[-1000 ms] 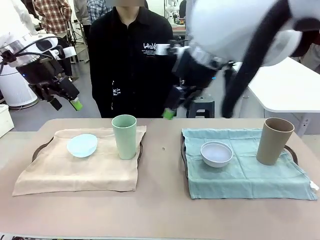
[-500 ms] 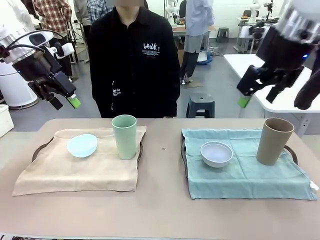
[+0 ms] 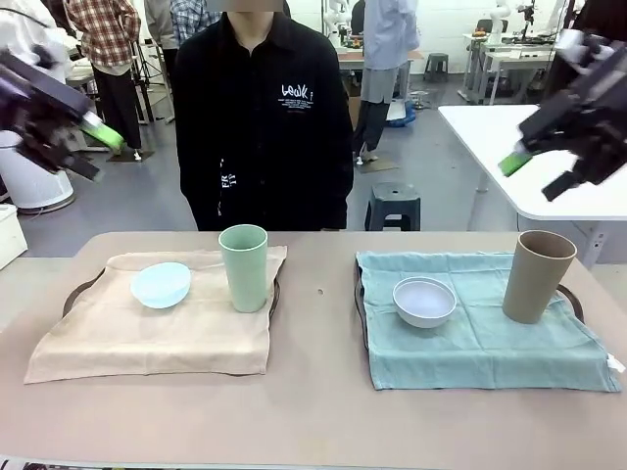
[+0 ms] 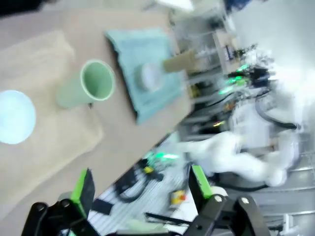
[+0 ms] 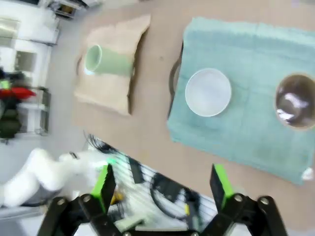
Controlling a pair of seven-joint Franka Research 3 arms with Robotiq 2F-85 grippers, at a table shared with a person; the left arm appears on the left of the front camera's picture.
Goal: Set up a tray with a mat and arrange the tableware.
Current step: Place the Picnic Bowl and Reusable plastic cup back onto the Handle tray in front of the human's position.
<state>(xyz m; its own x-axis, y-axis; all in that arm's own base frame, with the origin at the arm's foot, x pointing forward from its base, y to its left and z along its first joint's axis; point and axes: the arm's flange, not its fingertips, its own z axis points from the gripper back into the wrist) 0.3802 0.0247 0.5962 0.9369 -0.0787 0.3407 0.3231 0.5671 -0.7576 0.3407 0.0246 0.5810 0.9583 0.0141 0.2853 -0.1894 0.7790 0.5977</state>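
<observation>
Inspecting bench (image 3: pixel 313 411): two covered trays side by side, well apart. Left tray (image 3: pixel 71 294) covered by beige mat (image 3: pixel 147 338), rim showing at the mat's left and right edges. On that mat, blue bowl (image 3: pixel 161 285) upright, just beside upright green cup (image 3: pixel 244 267) at its right; not touching. Right tray (image 3: pixel 571 299) covered by teal mat (image 3: pixel 480 338). On that mat, white bowl (image 3: pixel 424 301) upright toward the left side, tan cup (image 3: pixel 537 276) upright near the far right corner; well apart. Left end effector (image 3: pixel 83 147) raised high at picture left, clear of the bench, blurred; in own wrist view (image 4: pixel 140 187) green pads spread wide, nothing between them. Right end effector (image 3: pixel 539 171) raised high at picture right, above and beyond the tan cup, blurred; in own wrist view (image 5: pixel 163 184) pads spread wide, holding nothing. Person in black top (image 3: pixel 263 117) standing at far side behind the left tray, hands hidden from view. Contact between either end effector and any tableware: none seen.
</observation>
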